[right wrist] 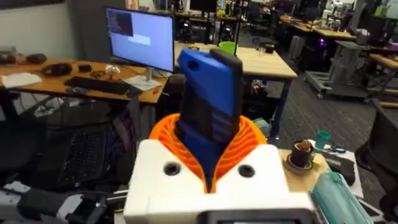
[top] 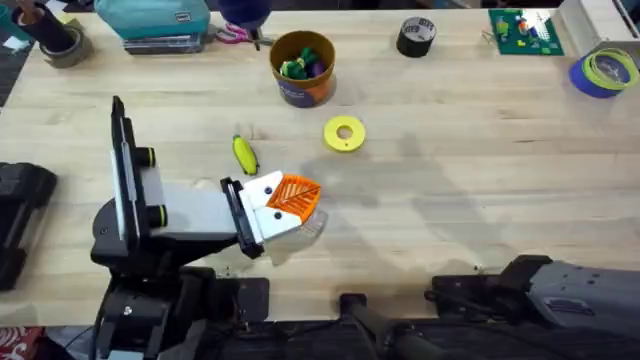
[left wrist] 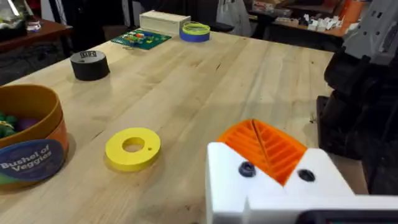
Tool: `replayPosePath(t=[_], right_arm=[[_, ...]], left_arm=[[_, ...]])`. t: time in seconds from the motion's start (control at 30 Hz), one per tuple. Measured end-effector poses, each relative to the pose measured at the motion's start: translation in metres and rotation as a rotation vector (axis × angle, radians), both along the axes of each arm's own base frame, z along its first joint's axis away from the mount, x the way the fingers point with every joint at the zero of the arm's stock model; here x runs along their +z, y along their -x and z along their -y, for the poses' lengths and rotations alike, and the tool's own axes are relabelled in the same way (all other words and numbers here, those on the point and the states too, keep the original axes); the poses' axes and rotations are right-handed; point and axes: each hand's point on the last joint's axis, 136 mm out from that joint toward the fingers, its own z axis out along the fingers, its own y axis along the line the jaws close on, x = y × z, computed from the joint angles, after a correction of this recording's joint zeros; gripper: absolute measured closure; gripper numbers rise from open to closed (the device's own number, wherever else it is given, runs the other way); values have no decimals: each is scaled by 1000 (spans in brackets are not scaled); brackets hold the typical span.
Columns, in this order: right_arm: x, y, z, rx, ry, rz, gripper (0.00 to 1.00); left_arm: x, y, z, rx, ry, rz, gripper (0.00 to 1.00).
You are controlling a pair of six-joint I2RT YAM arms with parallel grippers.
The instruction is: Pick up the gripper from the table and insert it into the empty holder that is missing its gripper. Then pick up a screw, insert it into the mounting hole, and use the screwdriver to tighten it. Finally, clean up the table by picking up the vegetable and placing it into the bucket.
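The yellow vegetable (top: 244, 153) with a green end lies on the table. Just in front of it, my left gripper (top: 298, 195) rests low over the wood with its white fingers and orange pads (left wrist: 273, 149) shut on nothing. Farther back stands the orange bucket (top: 302, 68) with a blue band, toy vegetables inside it; the left wrist view has this bucket (left wrist: 31, 140) at its edge. My right gripper (right wrist: 208, 134) is shut on the blue screwdriver (right wrist: 208, 81), held up facing the room. The loose gripper, the holder and the screw are out of view.
A flat yellow tape ring (top: 344, 133) lies between the left gripper and the bucket. Along the far edge are a black tape roll (top: 416, 37), a green circuit board (top: 520, 30), blue tape (top: 605, 72) and a teal case (top: 150, 20). The right arm (top: 560, 290) is raised at lower right.
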Motion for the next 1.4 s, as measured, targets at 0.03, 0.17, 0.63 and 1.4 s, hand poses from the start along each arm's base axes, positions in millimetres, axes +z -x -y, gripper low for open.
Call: replayPosePath(t=[0.03,0.17,0.63,1.4], right_arm=[[0,1,0,3,-1,-4,980],[-2,4,-3,18,0,-12,980],[-43,8,-17,82,10,-60,980],[-79,18,-27,140,32,-89,980]], left_arm=[[0,0,0,0,0,0,996],[0,0,0,0,0,0,996],[0,0,0,0,0,0,996],[0,0,0,0,0,0,996]])
